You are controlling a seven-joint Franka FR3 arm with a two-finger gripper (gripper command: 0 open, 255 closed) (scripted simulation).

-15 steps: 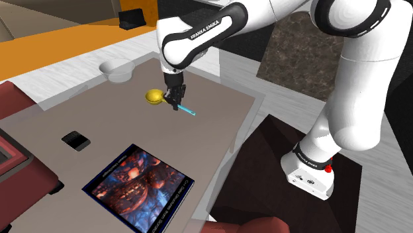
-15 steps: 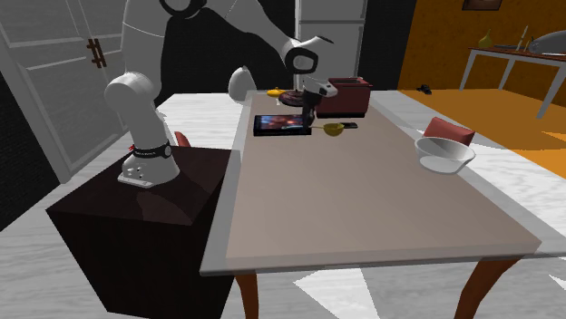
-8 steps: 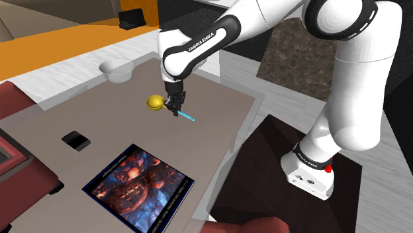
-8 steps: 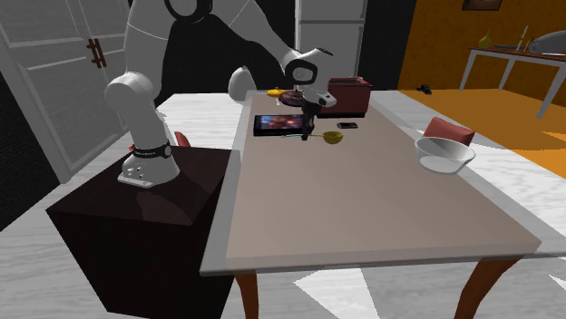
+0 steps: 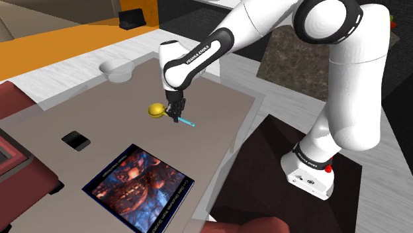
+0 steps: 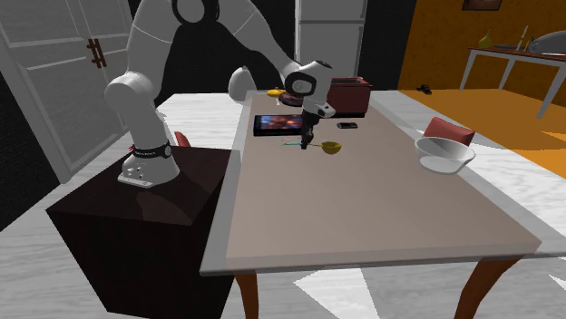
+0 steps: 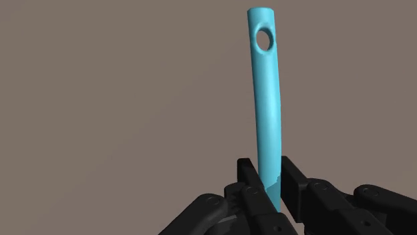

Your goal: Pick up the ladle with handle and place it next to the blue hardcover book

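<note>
The ladle has a yellow bowl (image 5: 155,110) and a light blue handle (image 5: 187,121) with a hole near its end (image 7: 264,41). My gripper (image 5: 175,114) is shut on the handle close to the bowl, and its black fingers (image 7: 246,175) clasp the blue handle (image 7: 266,113) from both sides. The ladle hangs just above the brown table top (image 5: 218,109). In the second exterior view the bowl (image 6: 331,147) sits beside my gripper (image 6: 306,145). The book (image 5: 139,184), with a dark blue edge and a picture cover, lies flat nearer the table's front; it lies behind my gripper as the book (image 6: 282,124) in the second exterior view.
A white bowl (image 5: 117,68) stands at the far end of the table. A small black flat object (image 5: 75,140) lies to the shoulder view's left of the book. A dark red box (image 5: 16,162) sits at the left edge. The dark stand (image 5: 291,185) is at lower right.
My gripper has lowered the ladle a little toward the table top over the last second, staying shut on the handle. Nothing else has moved.
</note>
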